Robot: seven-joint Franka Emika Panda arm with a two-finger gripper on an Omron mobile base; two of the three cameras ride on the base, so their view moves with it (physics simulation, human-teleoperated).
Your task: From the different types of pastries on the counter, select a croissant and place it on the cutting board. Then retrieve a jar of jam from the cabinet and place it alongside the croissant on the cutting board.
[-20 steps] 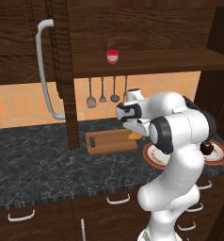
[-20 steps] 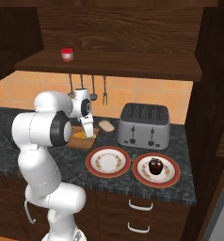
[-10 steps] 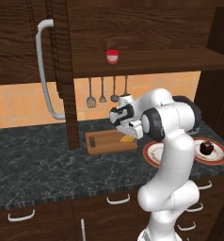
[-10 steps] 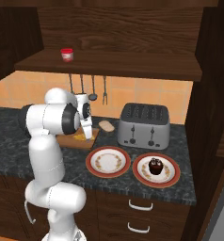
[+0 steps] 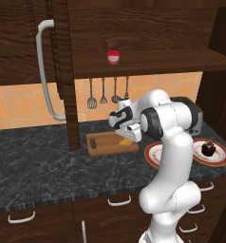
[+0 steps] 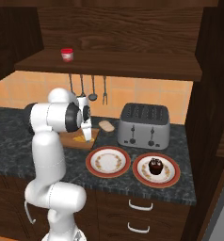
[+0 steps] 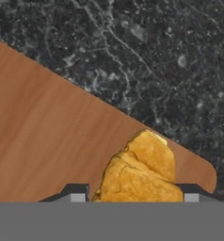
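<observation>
A: Since a second ago your arm has swung in and dropped: the gripper that hung above the board's right end is now low over the board, and the croissant has come down with it.

B: Is it clamped?

A: Yes. In the hand view the croissant sits between the two finger tips, so you are gripping it, with the board's corner right beneath.

B: So I let go?

A: I'd judge you are at the set-down. Ease down until the pastry rests on the wood, then part the fingers and lift straight up, so nothing drags it off. It hangs near the board's rounded corner, close to the counter; nudging a little inward first would leave room for the jar.

B: Where is the jar?

A: On the open shelf above, red-lidded, well apart from you; the right view shows it too.

B: And my pose?

A: Elbow folded high, forearm reaching back toward the wall, hand pointing down at the board, left of the plates.
</observation>
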